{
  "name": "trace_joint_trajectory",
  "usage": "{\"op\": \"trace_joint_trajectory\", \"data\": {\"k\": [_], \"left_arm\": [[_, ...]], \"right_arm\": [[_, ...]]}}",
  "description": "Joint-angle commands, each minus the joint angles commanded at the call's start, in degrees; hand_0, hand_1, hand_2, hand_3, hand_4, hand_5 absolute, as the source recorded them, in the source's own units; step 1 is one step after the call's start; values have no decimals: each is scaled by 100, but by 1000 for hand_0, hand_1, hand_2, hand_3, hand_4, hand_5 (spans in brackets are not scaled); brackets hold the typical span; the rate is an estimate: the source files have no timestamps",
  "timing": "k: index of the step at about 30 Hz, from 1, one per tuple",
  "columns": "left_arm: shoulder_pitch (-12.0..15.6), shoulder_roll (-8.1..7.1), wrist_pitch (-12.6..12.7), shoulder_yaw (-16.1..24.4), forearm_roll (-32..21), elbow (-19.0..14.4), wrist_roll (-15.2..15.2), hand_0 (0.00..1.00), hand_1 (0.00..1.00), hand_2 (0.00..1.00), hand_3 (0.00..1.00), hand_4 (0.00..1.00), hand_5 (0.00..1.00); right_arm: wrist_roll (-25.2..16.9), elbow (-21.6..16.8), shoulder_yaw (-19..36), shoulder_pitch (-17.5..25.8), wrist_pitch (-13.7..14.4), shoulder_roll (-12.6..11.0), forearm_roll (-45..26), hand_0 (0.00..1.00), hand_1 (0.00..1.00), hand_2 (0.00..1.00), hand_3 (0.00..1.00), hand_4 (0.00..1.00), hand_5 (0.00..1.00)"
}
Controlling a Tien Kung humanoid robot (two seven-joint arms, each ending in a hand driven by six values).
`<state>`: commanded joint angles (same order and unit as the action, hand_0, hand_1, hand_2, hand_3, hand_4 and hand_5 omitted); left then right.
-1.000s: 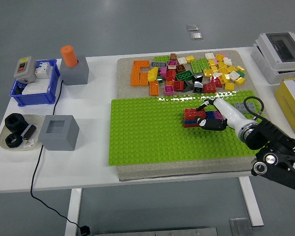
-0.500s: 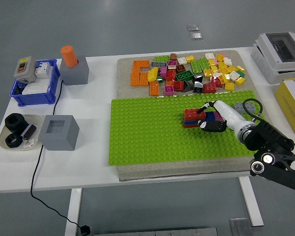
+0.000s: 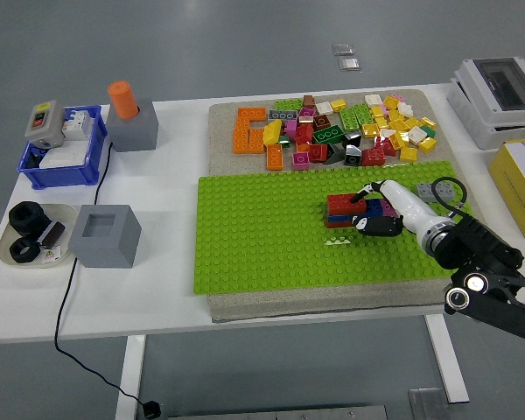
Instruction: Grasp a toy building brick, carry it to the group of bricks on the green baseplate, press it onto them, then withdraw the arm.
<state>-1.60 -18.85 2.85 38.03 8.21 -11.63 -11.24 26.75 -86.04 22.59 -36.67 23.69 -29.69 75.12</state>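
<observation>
White table [image 3: 171,162], with the green baseplate [image 3: 262,236] on its right half. Loose brick pile [image 3: 341,131] on the far side of the baseplate, grey blocks and blue bin at left. Right arm comes in from the near right; right hand [image 3: 376,213] rests against the right side of the red-and-blue brick group [image 3: 346,208] on the baseplate, fingers curled on it; a separate held brick can't be made out.

White table [image 3: 171,289] carried beige mat [image 3: 220,118] at centre-right, blue bin [image 3: 59,166], two grey blocks [image 3: 104,234], plate [image 3: 7,249] on left, white box [image 3: 499,101], yellow box [image 3: 521,184] at right edge.
</observation>
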Motion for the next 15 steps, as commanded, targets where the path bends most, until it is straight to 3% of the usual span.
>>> {"op": "trace_joint_trajectory", "data": {"k": [10, 15], "left_arm": [[18, 2, 2, 35, 34, 0, -8, 827, 866, 798, 654, 851, 537], [11, -2, 0, 44, 50, 1, -10, 827, 866, 798, 654, 851, 535]], "right_arm": [[-68, -245, 613, 157, 117, -233, 203, 998, 954, 924, 659, 625, 272], [-116, -146, 1058, 315, 221, -450, 323, 998, 955, 925, 665, 606, 278]]}}
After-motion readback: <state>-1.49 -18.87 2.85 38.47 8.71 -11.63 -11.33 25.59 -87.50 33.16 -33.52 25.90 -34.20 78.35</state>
